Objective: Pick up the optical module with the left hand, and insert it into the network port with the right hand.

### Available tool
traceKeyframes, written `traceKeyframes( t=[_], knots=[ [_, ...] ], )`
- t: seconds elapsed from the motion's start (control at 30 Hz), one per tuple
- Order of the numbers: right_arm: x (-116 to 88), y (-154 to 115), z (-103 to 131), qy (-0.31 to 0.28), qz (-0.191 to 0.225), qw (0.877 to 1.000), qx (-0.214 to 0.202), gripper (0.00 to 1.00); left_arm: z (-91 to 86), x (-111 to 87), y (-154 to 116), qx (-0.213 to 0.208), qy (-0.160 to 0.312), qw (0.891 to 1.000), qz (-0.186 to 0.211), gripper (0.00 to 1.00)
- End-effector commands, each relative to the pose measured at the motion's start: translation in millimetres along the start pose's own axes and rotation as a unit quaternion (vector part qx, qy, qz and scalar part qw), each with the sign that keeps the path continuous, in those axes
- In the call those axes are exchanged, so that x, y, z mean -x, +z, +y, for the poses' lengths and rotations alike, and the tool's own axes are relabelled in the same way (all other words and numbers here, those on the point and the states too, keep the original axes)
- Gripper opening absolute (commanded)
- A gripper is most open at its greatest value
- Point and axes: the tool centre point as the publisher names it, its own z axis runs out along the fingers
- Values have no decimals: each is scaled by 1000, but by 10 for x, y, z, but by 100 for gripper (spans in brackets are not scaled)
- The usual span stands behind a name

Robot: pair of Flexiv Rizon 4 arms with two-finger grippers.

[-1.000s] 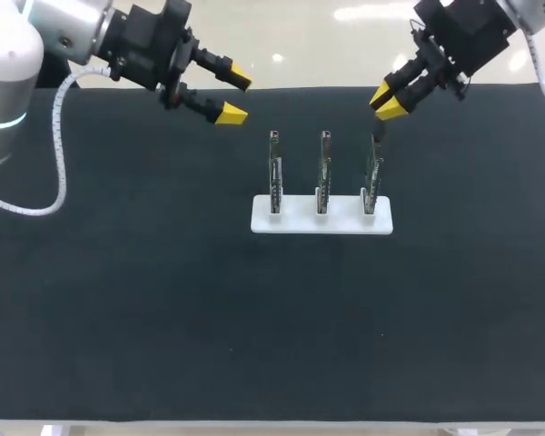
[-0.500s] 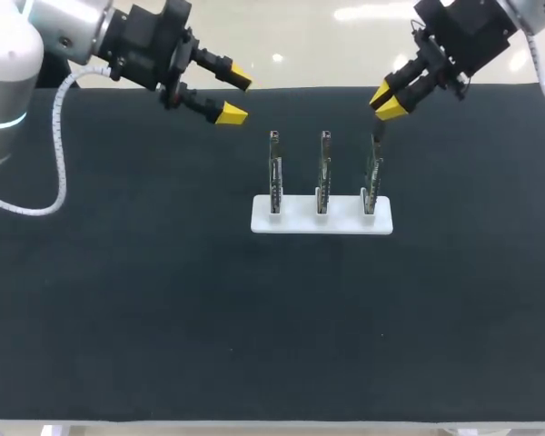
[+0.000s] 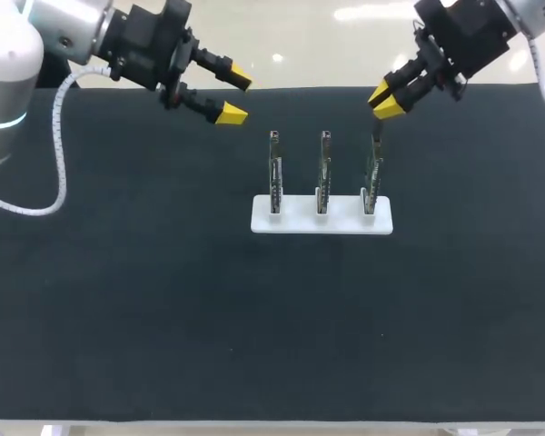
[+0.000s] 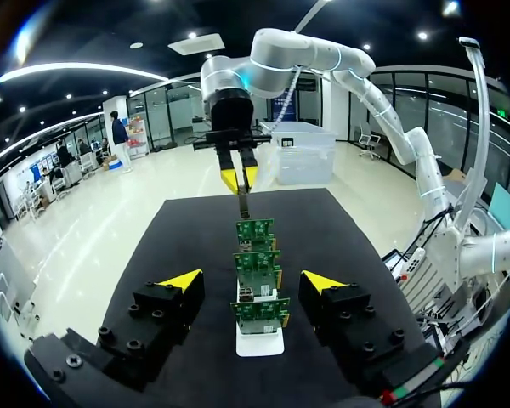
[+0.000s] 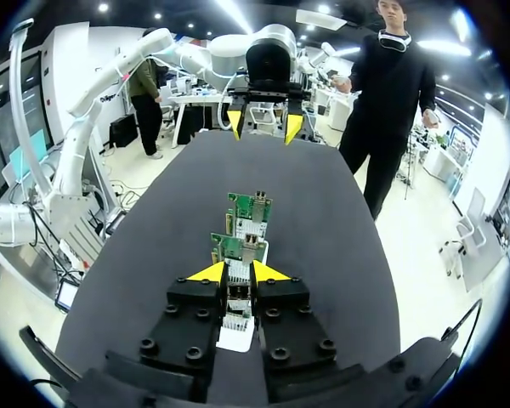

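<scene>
Optical module [image 3: 377, 134] hangs pinched in the right gripper, its lower end at the top edge of the rightmost board, and next to nothing has moved in the last second. Farthest left, the left gripper [image 3: 234, 94] has stayed put over the far edge of the dark table [image 3: 163, 318], well apart from the work, its yellow-tipped fingers spread wide and holding nothing, which suggests its share of the job is finished. In the middle, three circuit boards [image 3: 323, 173] stand upright in a white holder [image 3: 320, 221], undisturbed. On the right, the right gripper [image 3: 387, 98] has edged only very slightly while poised over the rightmost board [image 3: 371, 182], fingers drawn narrow onto the module's upper end. The arm comes in from the far right corner and slopes down toward the board, and the module points about straight down, at an angle to that line. The network port is too small to make out, so whether the module has begun to enter it cannot be told. The near standstill reads as fine alignment just before the push.
</scene>
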Motion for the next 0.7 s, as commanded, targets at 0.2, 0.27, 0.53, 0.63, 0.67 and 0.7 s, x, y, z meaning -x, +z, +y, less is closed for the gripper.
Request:
traceKeyframes(
  t=[0.2, 0.27, 0.53, 0.63, 0.67, 0.7],
  knots=[
    [13, 12, 41, 5, 0, 1000, -5, 0, 9, 6, 1, -1, -1, 1000, 2, 100],
    [9, 14, 46, 5, 0, 1000, -6, 0, 9, 6, 1, -1, -1, 1000, 2, 100],
    [-7, -12, 29, 6, 1, 1000, -6, 0, 9, 6, 1, -1, -1, 1000, 2, 100],
    [-4, -16, 31, 7, 1, 1000, -5, 0, 9, 6, 1, -1, -1, 1000, 2, 100],
    [-4, -15, 32, 7, 1, 1000, -5, 0, 9, 6, 1, -1, -1, 1000, 2, 100],
    [-3, -15, 32, 7, 1, 1000, -5, 0, 9, 6, 1, -1, -1, 1000, 2, 100]
  ],
)
